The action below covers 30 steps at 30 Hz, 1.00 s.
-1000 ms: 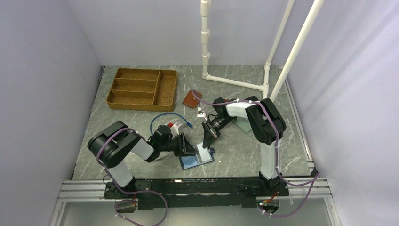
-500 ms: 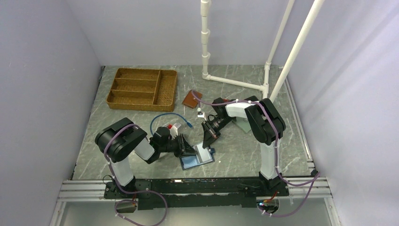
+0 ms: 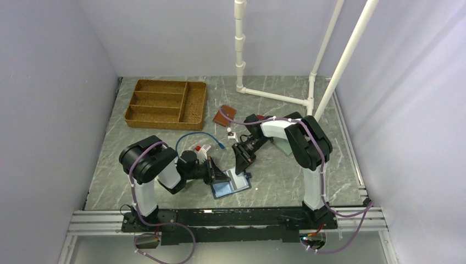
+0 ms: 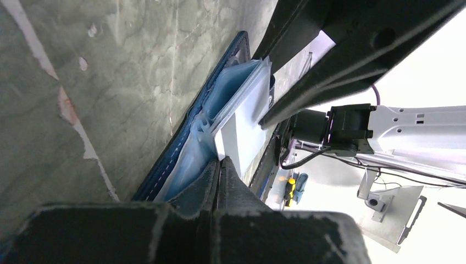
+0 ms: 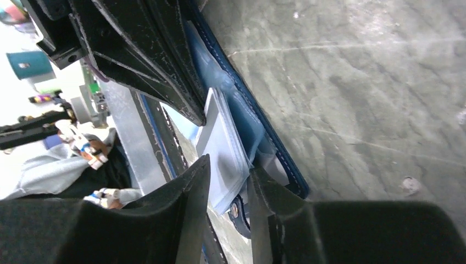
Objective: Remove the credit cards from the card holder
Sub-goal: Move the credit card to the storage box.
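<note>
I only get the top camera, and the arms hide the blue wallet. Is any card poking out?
Observer: Yes. The left wrist view shows a white card sticking out of the card holder's light blue pocket.
Operator: Is something pinching it?
Observer: The left gripper is shut, tips at the card's near corner; whether it pinches anything, I can't tell.
Operator: And the other one?
Observer: The right wrist view shows the right gripper open, a clear gap between its fingers.

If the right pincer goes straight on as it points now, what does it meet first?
Probably the pale card in the open navy card holder: its edge lies just ahead of the right pincer, whose jaws stand apart. Depth is hard to judge.
</note>
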Available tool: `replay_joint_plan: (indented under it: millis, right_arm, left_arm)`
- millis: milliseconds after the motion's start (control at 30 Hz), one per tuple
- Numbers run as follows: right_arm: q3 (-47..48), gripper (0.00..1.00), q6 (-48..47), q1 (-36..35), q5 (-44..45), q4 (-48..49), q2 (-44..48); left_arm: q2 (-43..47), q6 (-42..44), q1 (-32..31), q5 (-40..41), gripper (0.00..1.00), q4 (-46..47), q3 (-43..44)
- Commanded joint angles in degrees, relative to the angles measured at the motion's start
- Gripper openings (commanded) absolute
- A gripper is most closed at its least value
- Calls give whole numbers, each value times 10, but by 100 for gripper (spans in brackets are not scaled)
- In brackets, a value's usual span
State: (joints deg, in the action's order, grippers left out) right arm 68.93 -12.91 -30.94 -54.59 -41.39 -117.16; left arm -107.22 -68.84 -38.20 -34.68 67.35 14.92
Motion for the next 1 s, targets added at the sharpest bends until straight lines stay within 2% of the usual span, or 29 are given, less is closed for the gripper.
replay_joint_plan:
  millis: [0,200,333,567,767,967]
  right_arm:
    - [7,38,-59,-22,71,-3,26]
    - [3,49,-93,-11,112,-10,79]
    - [-7,51,-102,-11,130,-4,88]
    - [-10,48,-108,-19,162,-5,71]
    - [-12,37,-99,-36,212,5,55]
    - [-13,35,-89,-39,241,10,44]
  left_arm:
    - [-19,-8,-2,32,0,-29,-1]
    - [-2,6,2,27,0,-69,-4]
    - [21,18,3,30,0,-105,-1]
    - [71,36,3,37,0,-190,3]
    - [96,44,6,32,0,-229,3]
    - [122,52,19,26,0,-260,-13]
